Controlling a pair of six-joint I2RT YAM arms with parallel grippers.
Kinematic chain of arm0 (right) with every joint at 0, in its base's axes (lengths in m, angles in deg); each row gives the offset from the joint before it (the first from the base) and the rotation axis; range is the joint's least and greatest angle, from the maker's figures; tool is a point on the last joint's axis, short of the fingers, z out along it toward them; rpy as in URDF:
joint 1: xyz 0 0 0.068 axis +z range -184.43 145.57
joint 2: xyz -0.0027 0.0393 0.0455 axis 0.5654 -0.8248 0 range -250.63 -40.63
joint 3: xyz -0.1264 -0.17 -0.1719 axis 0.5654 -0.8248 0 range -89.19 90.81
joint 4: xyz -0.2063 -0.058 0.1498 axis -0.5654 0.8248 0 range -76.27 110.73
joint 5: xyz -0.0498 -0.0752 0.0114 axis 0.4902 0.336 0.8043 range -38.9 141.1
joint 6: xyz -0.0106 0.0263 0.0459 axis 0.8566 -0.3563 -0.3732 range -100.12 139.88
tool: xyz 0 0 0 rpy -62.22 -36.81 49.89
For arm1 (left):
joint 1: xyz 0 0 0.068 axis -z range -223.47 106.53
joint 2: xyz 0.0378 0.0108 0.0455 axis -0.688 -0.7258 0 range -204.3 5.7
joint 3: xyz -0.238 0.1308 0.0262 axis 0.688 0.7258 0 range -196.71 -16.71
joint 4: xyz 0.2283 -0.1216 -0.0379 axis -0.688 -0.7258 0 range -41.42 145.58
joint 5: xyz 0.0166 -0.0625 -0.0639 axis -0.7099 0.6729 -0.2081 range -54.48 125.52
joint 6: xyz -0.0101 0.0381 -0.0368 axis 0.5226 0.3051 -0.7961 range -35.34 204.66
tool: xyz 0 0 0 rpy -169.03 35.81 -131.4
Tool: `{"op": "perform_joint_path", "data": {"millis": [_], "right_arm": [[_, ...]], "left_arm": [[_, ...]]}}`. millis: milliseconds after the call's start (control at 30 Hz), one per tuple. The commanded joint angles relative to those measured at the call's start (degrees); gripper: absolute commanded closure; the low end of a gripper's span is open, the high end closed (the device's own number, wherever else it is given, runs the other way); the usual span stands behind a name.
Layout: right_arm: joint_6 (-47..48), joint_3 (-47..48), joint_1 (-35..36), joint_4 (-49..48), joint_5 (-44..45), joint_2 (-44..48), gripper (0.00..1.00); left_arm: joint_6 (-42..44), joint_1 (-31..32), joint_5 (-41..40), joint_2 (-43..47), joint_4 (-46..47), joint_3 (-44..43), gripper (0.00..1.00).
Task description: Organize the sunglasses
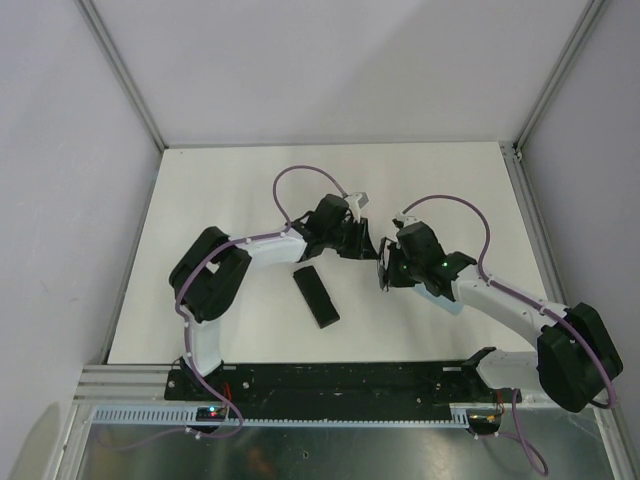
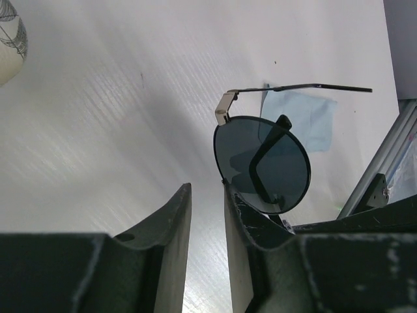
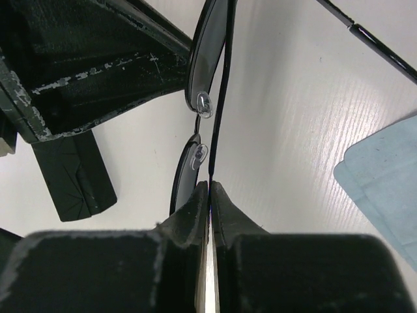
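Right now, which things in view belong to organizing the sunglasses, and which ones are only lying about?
For the job: the wire sunglasses, pinched in the right gripper.
Lying about: the black case, the blue cloth.

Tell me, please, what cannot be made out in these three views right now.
- Left wrist view: unclear pale thing cut off by the top-left corner.
- Right wrist view: blue cloth cut off by the right edge; lower lens of the wire-frame sunglasses partly behind the right tool.
- Top view: those sunglasses too small to make out.
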Motion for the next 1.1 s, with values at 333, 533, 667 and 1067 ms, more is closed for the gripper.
{"op": "perform_joint_path", "data": {"millis": [333,533,667,1067], "right_arm": [[-1.7,1.5,-4.7,1.1,0.3,-5.2,0.62],[4.3,4.1,-6.0,2.8,2.3,-3.4,0.6],[10.7,7.5,-7.6,4.4,4.3,-5.4,0.58],[21.0,15.3,-13.9,5.8,3.9,-17.0,0.56]], "left_arm": [[1.0,-0.9,-0.8,3.9,1.0,3.1,0.68],[1.6,-0.9,-0.2,3.9,0.8,4.0,0.67],[2.9,-0.9,-0.1,4.4,0.1,3.9,0.66],[6.1,-1.7,2.5,3.4,-2.4,2.5,0.65]]}}
